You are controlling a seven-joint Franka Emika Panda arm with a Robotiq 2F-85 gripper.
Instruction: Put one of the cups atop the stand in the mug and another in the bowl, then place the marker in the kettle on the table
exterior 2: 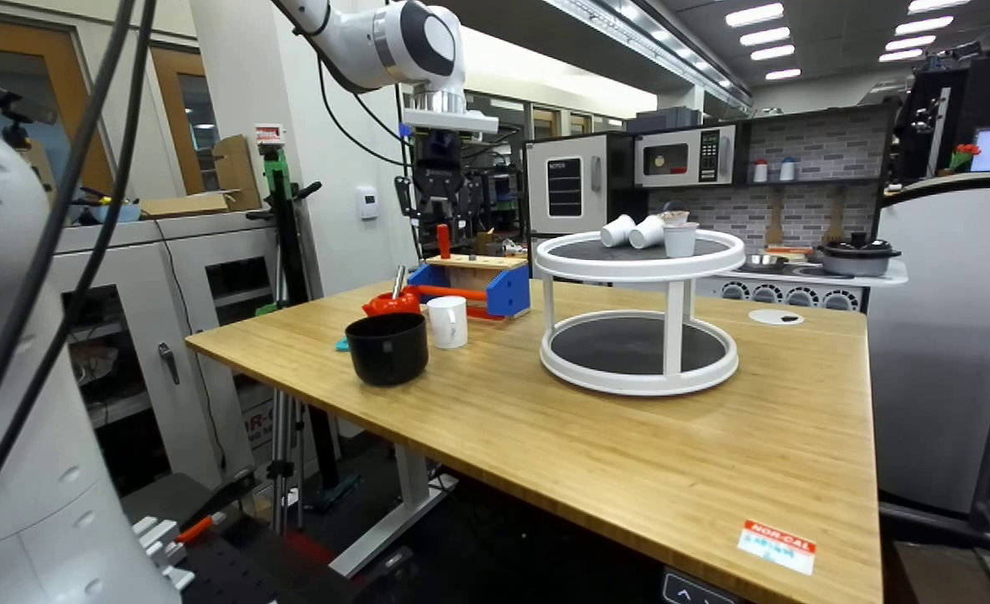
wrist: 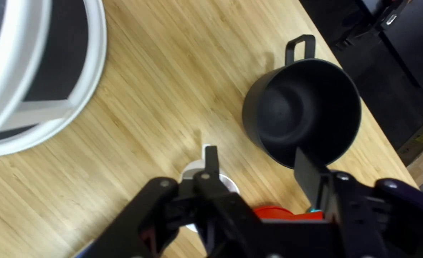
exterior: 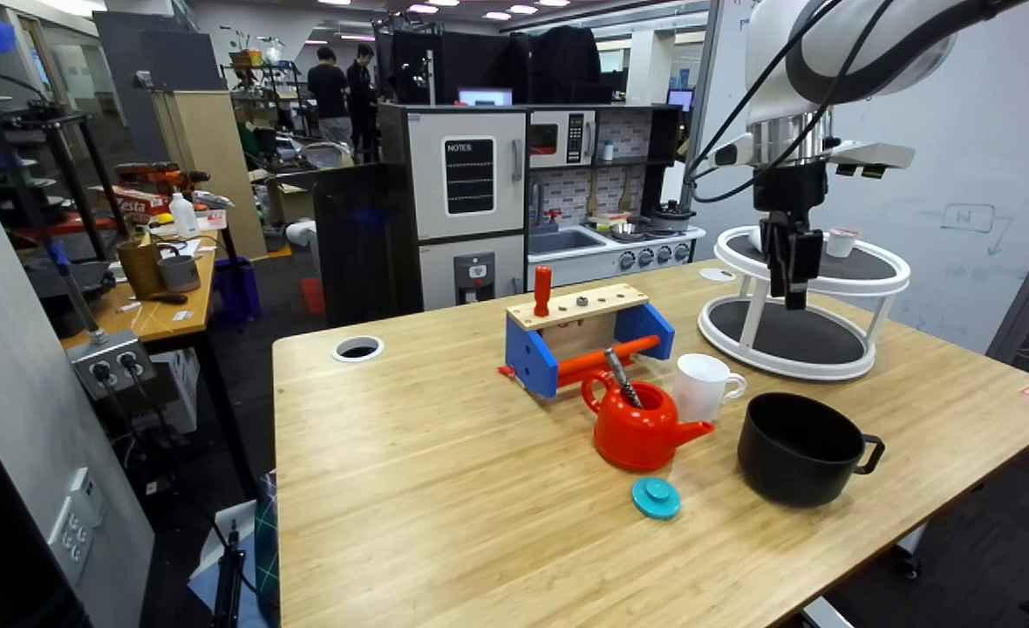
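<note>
My open, empty gripper (exterior: pixel 795 296) hangs high over the table, and its fingers are spread in the wrist view (wrist: pixel 255 149). The black bowl (exterior: pixel 780 475) stands upright with nothing visible inside it in the wrist view (wrist: pixel 286 104). The white mug (exterior: pixel 700 388) stands beside the red kettle (exterior: pixel 635 440); a finger partly hides the mug in the wrist view (wrist: pixel 194 167). A slim grey stick (exterior: pixel 622 377) leans out of the kettle; I cannot tell whether it is the marker. On the two-tier stand (exterior 2: pixel 642 269), two white cups (exterior 2: pixel 618 231) (exterior 2: pixel 648 232) lie sideways and another cup (exterior 2: pixel 680 241) is upright.
A blue block rack (exterior: pixel 530 359) with a red screwdriver (exterior: pixel 542 290) stands behind the kettle. A teal lid (exterior: pixel 656 498) lies in front of the kettle. Something small with a reddish pattern (exterior 2: pixel 674 216) sits by the upright cup. The table edge (wrist: pixel 372 125) runs close past the bowl.
</note>
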